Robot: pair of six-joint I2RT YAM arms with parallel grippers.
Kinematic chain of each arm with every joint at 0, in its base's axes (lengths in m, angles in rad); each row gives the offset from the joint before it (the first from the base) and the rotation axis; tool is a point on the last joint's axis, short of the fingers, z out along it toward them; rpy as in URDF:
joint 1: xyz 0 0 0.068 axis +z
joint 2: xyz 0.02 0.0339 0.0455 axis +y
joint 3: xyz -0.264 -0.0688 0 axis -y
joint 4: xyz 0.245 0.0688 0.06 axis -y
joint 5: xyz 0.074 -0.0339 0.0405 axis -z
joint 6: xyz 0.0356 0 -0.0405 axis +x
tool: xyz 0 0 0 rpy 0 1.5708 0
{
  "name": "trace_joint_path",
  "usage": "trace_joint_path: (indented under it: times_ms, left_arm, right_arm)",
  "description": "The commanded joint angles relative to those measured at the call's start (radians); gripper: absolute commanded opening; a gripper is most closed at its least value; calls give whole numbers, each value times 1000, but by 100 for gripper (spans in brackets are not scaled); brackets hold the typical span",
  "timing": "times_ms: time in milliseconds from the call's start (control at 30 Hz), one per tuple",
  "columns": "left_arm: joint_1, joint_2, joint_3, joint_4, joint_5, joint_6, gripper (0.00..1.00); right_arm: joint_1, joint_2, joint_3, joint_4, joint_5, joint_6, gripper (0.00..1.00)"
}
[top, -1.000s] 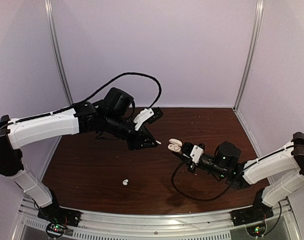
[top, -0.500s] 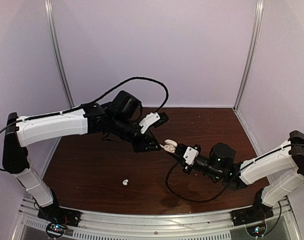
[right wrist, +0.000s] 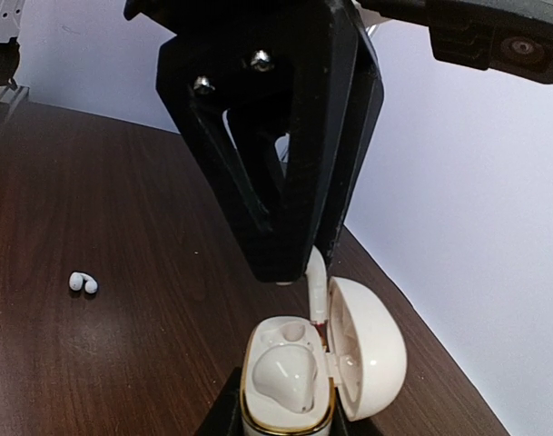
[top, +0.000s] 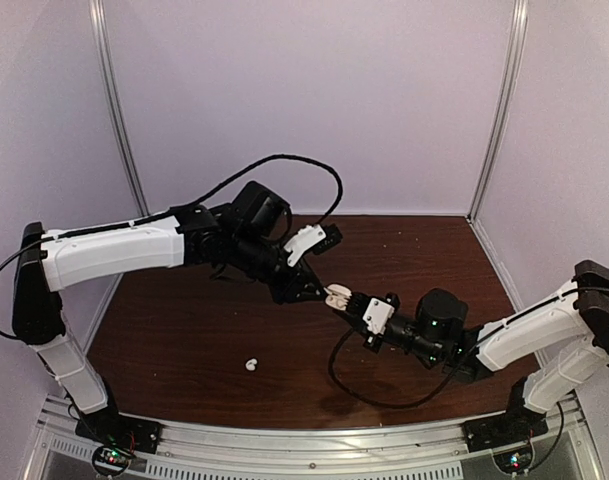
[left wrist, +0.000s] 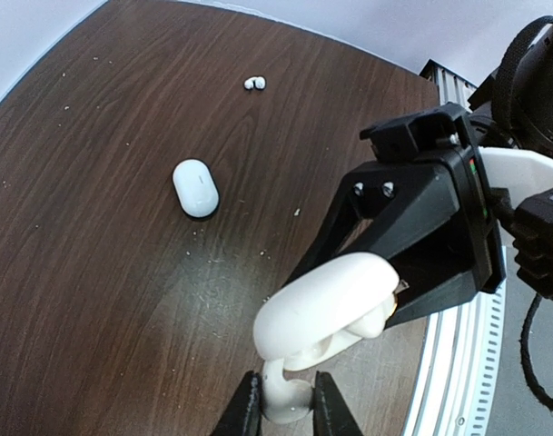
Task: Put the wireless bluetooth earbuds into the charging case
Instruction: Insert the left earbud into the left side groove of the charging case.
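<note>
My right gripper (top: 350, 303) is shut on an open white charging case (right wrist: 292, 381) and holds it above the table, lid (right wrist: 369, 350) swung to the right. Both of the case's slots are bare. My left gripper (left wrist: 288, 406) is shut on the head of an earbud (left wrist: 289, 398), whose stem (right wrist: 318, 289) touches the case at the hinge edge. In the top view my left gripper (top: 320, 289) meets the case (top: 337, 296) mid-table. A loose earbud (top: 251, 365) lies on the table at the front left.
A closed white case (left wrist: 195, 187) lies on the dark wood table (top: 184, 340). The loose earbud also shows in the right wrist view; the left wrist view (left wrist: 253, 83) shows another. Pale walls enclose the table on three sides.
Both arms have moved toward each other. My left gripper has carried its earbud right and down to the open case, and my right gripper has brought the case left to meet it.
</note>
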Motion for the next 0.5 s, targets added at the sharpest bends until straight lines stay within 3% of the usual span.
trace_joint_path:
  times_ms: [0,467]
  left_arm:
    - [-5,1,20,4,7,-1,12]
    - [-15,1,-2,4,31,-4,11]
  right_arm:
    - [6,9,29,36,18,6,0]
    - [1,23,18,79,35,27,0]
